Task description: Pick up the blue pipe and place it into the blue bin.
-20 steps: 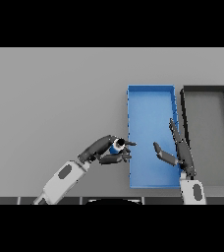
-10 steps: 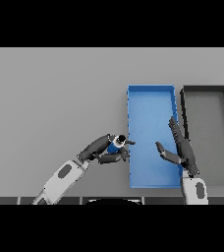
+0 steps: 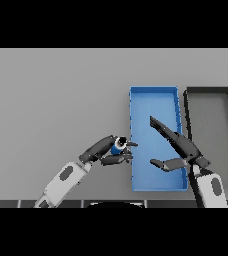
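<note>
Fingers of left hand [image 3: 106, 150] grip 1 blue pipe [image 3: 119, 145] beside 1 blue bin [image 3: 154, 91].

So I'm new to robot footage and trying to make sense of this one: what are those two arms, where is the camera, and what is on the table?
The camera sits where the robot's head would be, looking down at a grey table. The two white and grey arms are the robot's own, each ending in a dark hand. The left hand has its fingers curled round a small blue pipe, right beside the left wall of the blue bin, where the pipe should go. The right hand hangs open over that bin, holding nothing. To the right of the blue bin stands a black bin.
</note>
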### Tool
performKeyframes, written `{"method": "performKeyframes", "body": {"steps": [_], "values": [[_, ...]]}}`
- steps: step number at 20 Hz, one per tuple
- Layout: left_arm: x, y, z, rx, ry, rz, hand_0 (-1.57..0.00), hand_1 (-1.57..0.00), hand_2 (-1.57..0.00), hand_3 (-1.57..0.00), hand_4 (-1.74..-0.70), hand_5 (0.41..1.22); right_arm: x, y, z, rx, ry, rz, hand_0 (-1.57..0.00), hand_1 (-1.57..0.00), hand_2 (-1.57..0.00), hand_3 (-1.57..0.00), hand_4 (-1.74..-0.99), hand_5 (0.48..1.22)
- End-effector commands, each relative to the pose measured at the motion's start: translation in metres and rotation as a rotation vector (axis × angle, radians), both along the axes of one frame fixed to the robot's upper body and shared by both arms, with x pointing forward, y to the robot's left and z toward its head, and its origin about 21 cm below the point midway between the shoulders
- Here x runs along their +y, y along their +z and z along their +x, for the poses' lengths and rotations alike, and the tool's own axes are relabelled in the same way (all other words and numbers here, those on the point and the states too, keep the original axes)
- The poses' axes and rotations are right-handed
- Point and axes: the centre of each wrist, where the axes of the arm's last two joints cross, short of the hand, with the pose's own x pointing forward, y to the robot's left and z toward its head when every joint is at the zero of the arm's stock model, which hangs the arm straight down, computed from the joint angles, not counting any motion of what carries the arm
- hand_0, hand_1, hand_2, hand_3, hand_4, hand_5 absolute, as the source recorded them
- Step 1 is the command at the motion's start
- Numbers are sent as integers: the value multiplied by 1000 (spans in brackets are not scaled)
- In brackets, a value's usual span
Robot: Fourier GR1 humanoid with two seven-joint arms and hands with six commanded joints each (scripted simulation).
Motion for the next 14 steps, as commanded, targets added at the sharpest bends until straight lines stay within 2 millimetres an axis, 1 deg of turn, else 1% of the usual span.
{"method": "performKeyframes", "body": {"steps": [1, 3, 4, 5, 6, 8, 9, 12, 13, 14], "values": [[0, -1, 2, 1, 10, 10, -1571, -1571, -1571, -1439, -1732, 1221, 2, 5, 3, 5, 27, -11, 1, 1, 1, 1, -1305, 522], [1, 1, 4, 1, 8, 21, -1571, -1571, -1571, -1437, -1732, 1221, 14, 22, 9, -23, 92, -49, 1, 1, 1, 1, -1297, 522], [0, 0, 3, 1, 10, 26, -1571, -1571, -1571, -1436, -1732, 1221, 23, 27, 11, -26, 119, -61, 1, 1, 1, 1, -1295, 522], [-1, 0, 2, -2, 6, 22, -1571, -1571, -1571, -1435, -1732, 1221, 28, 34, 12, -39, 159, -72, 1, 1, 1, 1, -1297, 526], [2, -1, 2, -2, 1, 19, -1571, -1571, -1571, -1436, -1732, 1221, 32, 39, 12, -52, 194, -73, 1, 1, 1, 1, -1300, 529], [-1, -3, 0, 5, -10, 13, -1571, -1571, -1571, -1437, -1732, 1221, 46, 44, 21, -71, 241, -120, 1, 1, 1, 1, -1304, 532], [0, -4, -1, 7, -11, 4, -1571, -1571, -1571, -1437, -1732, 1221, 48, 47, 23, -74, 265, -124, 1, 1, 1, 1, -1294, 532], [1, -1, 2, -6, -18, -13, -1571, -1571, -1571, -1469, -1730, 1221, 70, 51, 31, -89, 344, -142, 1, 1, 1, 1, -1260, 531], [5, -2, 4, -7, -20, -18, -1571, -1571, -1571, -1484, -1731, 1221, 77, 51, 33, -83, 362, -144, 1, 1, 1, 1, -1251, 535], [3, 0, 6, 5, -25, -14, -1571, -1571, -1571, -1494, -1732, 1221, 83, 52, 34, -80, 375, -152, 1, 1, 1, 1, -1241, 532]]}}
